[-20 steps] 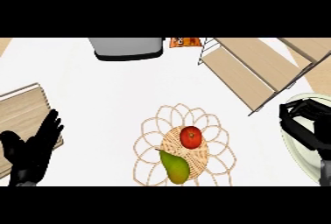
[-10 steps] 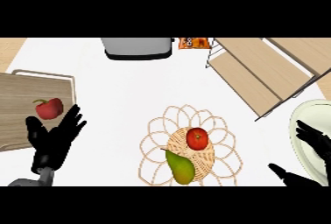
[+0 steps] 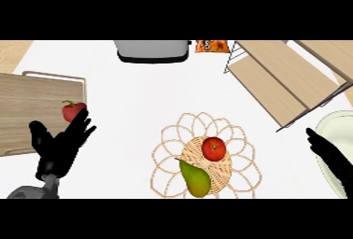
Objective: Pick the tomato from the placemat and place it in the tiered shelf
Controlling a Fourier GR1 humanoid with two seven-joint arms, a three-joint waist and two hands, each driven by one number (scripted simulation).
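Since half a second ago, right hand (image 3: 332, 158) has shifted slightly left at the right edge, fingers straight and holding nothing. Left hand (image 3: 60, 144) rests open at lower left, fingers spread, beside the wooden board (image 3: 34, 100). Tomato (image 3: 214, 148) lies on the woven placemat (image 3: 180, 135) next to a pear (image 3: 195, 178), untouched. Tiered shelf (image 3: 276, 79) stands at upper right of the surface (image 3: 138, 93).

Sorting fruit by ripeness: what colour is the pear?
The pear is yellow-green, in the head view.
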